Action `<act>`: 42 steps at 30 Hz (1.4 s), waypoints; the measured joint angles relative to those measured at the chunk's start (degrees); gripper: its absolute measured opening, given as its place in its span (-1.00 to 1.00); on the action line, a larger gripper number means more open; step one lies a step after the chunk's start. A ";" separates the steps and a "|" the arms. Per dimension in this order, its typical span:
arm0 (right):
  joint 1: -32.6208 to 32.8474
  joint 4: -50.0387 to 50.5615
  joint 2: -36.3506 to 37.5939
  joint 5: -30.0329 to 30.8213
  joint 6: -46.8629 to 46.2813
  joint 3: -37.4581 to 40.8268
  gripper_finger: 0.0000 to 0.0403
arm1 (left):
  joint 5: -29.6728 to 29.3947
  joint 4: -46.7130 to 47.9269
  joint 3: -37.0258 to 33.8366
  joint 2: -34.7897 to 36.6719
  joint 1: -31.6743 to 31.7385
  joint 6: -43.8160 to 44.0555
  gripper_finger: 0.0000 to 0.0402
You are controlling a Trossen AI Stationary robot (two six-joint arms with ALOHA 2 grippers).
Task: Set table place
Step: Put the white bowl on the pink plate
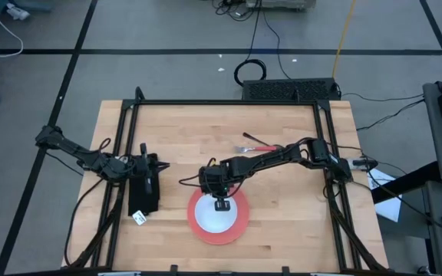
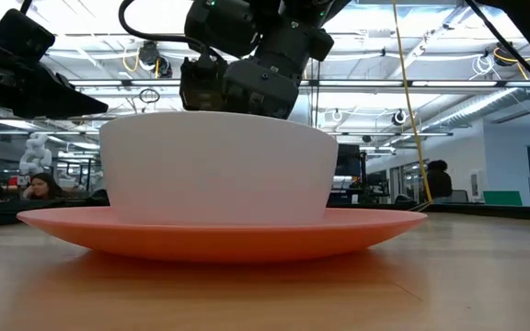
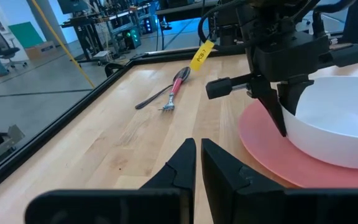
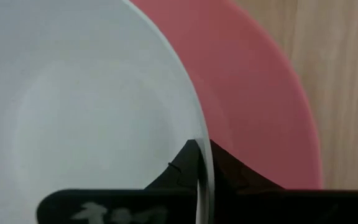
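Note:
A white bowl (image 1: 219, 222) stands on a pink plate (image 1: 195, 220) near the middle of the table (image 1: 282, 222), toward its near edge; in the low view the bowl (image 2: 219, 165) rests by its base on the plate (image 2: 219, 230). My right gripper (image 1: 221, 204) reaches in from the table's right and is shut on the bowl's far rim. My left gripper (image 1: 162, 166) waits low over the table's left part, shut and empty; its fingers show in the left wrist view (image 3: 197, 163). My right gripper holds the bowl's rim (image 4: 194, 124) on its far side, one finger inside the bowl and one outside (image 3: 277, 115). The fingers come from above, pointing down. The bowl stands upright with its base on the pink plate.
A red-handled fork (image 1: 261, 142) and a dark utensil (image 3: 149, 99) lie on the table beyond the plate, toward the far right. Black frame rails (image 1: 229, 103) run along the table's sides. A black power strip (image 1: 290, 90) lies past the far edge.

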State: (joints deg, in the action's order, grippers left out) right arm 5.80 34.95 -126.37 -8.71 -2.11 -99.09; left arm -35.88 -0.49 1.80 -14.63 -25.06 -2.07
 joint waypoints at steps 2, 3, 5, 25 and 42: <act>0.05 0.01 -0.02 -0.02 0.36 0.00 -0.99 | 0.00 0.00 0.00 0.00 0.00 0.00 -0.85; 0.08 0.01 -0.02 -0.02 0.64 0.00 -0.98 | 0.00 -0.02 0.00 0.00 0.00 0.00 -0.85; 0.20 -0.10 -0.03 0.17 1.20 0.00 -0.95 | 0.00 0.00 0.00 0.00 0.00 0.00 -0.85; 0.96 0.08 -0.22 0.02 0.46 0.15 -0.65 | 0.00 0.00 0.00 0.00 0.00 0.55 -0.85; 2.84 -0.74 2.29 0.04 -0.24 0.00 -0.65 | 0.00 0.00 0.00 0.02 0.00 1.11 -0.85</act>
State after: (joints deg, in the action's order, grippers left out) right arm 8.64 34.21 -124.07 -8.67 -2.35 -99.09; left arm -35.88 -0.49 1.80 -14.62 -25.06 -0.95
